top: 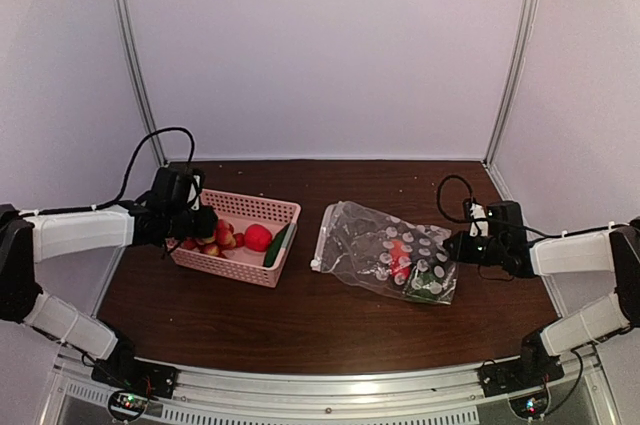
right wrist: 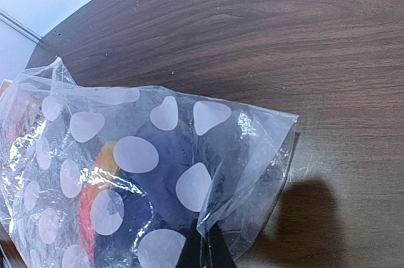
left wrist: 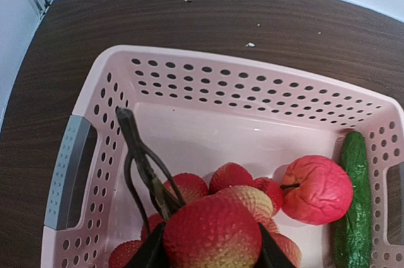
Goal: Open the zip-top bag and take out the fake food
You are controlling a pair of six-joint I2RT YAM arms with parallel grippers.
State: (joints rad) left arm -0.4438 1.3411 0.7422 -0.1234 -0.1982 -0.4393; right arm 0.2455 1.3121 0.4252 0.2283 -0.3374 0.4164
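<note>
Top view: your left gripper [top: 192,229] sits low over the left end of the pink basket [top: 255,207], in among the fruit. You can't read the finger gap from here. The basket holds a cluster of red berries [top: 215,235], a red apple [top: 258,237] and a green cucumber [top: 278,245] leaning along its right wall. The zip-top bag [top: 360,235] lies flat on the brown table [top: 300,315], just right of the basket and apart from it, with its white strip [top: 321,240] on the basket side. Can't tell if the zip is open. Some fake food [top: 400,255] is inside the bag, bunched toward its right end: red, with green at the near right corner. Your right gripper [top: 462,245] is at the bag's right edge.

Left wrist: the fingers [left wrist: 151,252] are partly open, clamped on both sides of a bumpy red-and-yellow berry [left wrist: 211,230] over the other berries in the basket. The apple is to its right and the cucumber lies against the right wall. There's a grey handle [left wrist: 66,173] on the left rim. A dark fruit stem sticks up just left of the held berry.

Right wrist: the fingers [right wrist: 205,252] are fully together, pinching a fold of the bag's clear plastic at its near edge. Through the dotted film you see a dark purple piece [right wrist: 170,167] and an orange-red piece [right wrist: 101,180]. The bag rests on the table.
</note>
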